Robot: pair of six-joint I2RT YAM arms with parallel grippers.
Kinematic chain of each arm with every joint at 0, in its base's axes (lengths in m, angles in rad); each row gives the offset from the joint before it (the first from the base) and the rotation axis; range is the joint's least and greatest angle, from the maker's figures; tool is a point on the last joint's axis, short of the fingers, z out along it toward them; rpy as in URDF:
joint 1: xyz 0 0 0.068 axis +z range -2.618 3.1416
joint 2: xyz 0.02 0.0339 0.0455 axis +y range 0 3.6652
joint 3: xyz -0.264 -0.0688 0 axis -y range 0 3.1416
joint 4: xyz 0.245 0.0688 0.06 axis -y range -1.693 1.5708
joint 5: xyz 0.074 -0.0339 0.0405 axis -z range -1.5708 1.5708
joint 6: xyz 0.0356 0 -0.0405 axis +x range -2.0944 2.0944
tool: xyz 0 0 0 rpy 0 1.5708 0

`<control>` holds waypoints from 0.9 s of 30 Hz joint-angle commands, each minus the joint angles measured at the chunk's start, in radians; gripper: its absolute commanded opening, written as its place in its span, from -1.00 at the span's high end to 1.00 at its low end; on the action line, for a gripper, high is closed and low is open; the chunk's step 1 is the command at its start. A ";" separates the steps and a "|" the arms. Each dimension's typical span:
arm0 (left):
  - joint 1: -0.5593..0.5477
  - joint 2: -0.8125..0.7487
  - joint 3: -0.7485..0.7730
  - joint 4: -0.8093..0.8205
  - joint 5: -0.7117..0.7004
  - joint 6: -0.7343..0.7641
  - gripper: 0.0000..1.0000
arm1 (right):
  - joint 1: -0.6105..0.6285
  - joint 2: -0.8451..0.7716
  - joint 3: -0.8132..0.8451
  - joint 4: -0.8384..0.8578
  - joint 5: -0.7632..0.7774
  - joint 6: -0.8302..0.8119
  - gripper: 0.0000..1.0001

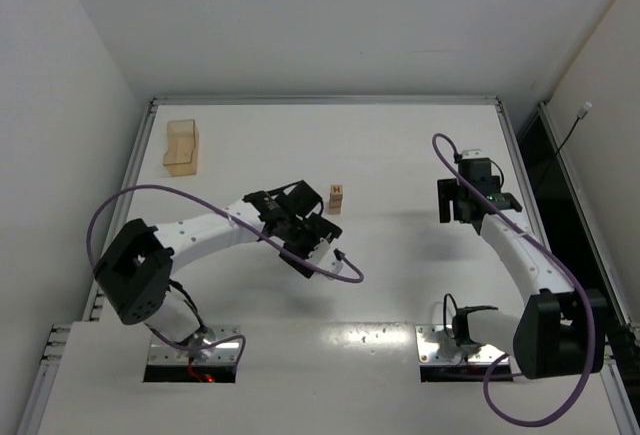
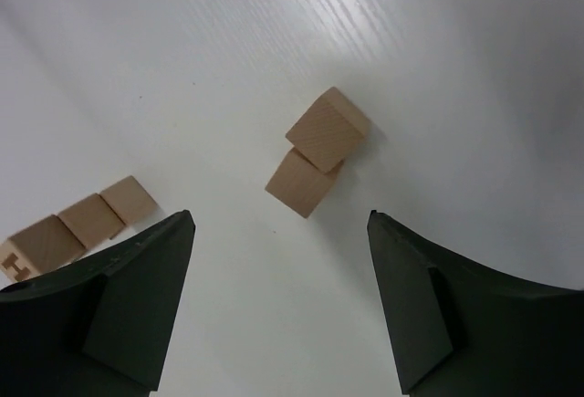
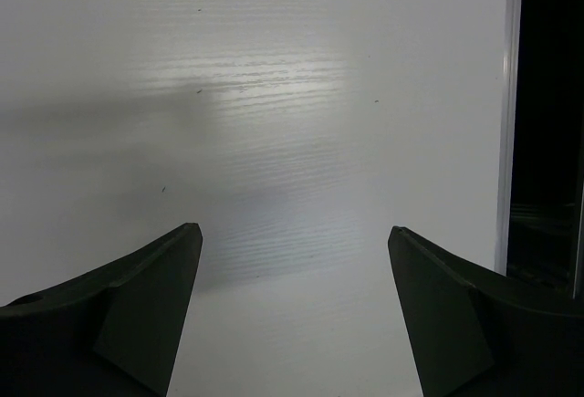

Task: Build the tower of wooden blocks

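Your left gripper [image 2: 280, 222] is wide open with nothing in it, hanging over the table [image 2: 438, 59]; right between the jaws, centre of the wrist frame, sit two loose blocks [image 2: 316, 156], touching; can't tell whether the upper block [image 2: 330, 128] leans on the lower block [image 2: 301, 184] or just sits beside it. I'd go for the lower one, it's nearer. Both sit diagonal to your fingers, so roll the wrist until the pads meet flat sides, not corners; come straight down, close slowly, and lift clear before swinging so the neighbour doesn't get dragged. Mind the tower [image 2: 78, 225] at lower left of that frame, three high by the look of it, marked cube on top, near the finger on that side; it'd tip easily. The right gripper [image 3: 292, 233] is open and empty too, off at the right of the top frame; leave it there.
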State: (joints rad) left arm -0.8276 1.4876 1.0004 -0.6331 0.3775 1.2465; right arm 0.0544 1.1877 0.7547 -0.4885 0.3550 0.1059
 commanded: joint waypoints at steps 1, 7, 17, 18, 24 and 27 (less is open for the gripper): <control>0.034 0.068 0.075 0.007 0.103 0.221 -0.43 | -0.017 -0.002 0.043 0.013 -0.017 0.015 -0.60; 0.053 0.236 0.220 -0.196 0.126 0.399 -0.13 | -0.036 0.007 0.043 0.013 -0.017 0.015 -0.58; 0.071 0.267 0.227 -0.312 0.136 0.484 -0.13 | -0.054 0.038 0.052 0.013 -0.037 0.024 -0.58; 0.071 0.267 0.218 -0.312 0.136 0.493 -0.13 | -0.063 0.047 0.052 0.004 -0.037 0.025 -0.58; 0.071 0.247 0.179 -0.303 0.136 0.484 -0.13 | -0.064 0.047 0.061 0.004 -0.056 0.034 -0.58; 0.071 0.247 0.168 -0.293 0.136 0.475 -0.13 | -0.064 0.047 0.061 -0.005 -0.066 0.034 -0.58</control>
State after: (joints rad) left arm -0.7658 1.7752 1.1774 -0.9089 0.4526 1.6905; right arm -0.0044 1.2388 0.7715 -0.5034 0.3111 0.1204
